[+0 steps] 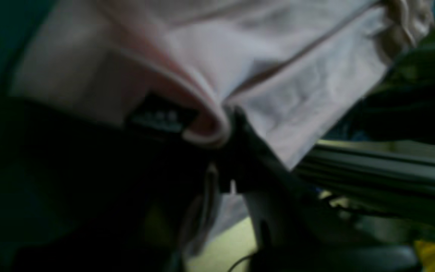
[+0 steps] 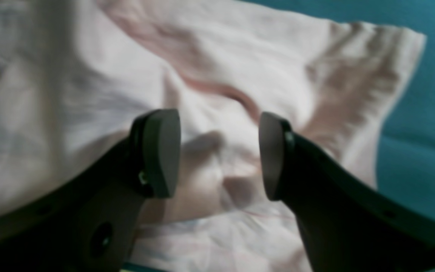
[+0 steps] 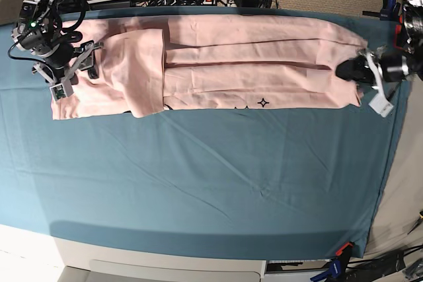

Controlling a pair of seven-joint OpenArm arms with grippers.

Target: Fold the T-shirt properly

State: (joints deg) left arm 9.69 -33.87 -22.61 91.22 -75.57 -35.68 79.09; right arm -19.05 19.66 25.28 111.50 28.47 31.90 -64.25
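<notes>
- The left claw [image 1: 219, 151], black and narrow-tipped, has its jaws drawn close together on a bunched fold of the pale pink cotton T-shirt [image 3: 218, 64]; the left wrist view is dark and blurred there.
- The black and silver left arm [image 3: 390, 64] enters from the right edge of the base view and reaches inward, low over the cloth, its claw aimed toward that view's left.
- The right claw [image 2: 217, 155], with two rounded black fingertips [image 2: 159, 151], stands wide, nothing gripped between the tips; rumpled pink fabric shows beneath and between them.
- The black and silver right arm [image 3: 43, 24] comes in at the upper left of the base view and angles down toward its lower right, the fingers spread over the shirt. Whether they touch it, I cannot tell.
- The T-shirt stretches sideways across the upper part of the teal cloth-covered tabletop [image 3: 198, 183] in the base view, running beneath both claws, with a loose flap folded over near the right claw and long creases toward the left one.
</notes>
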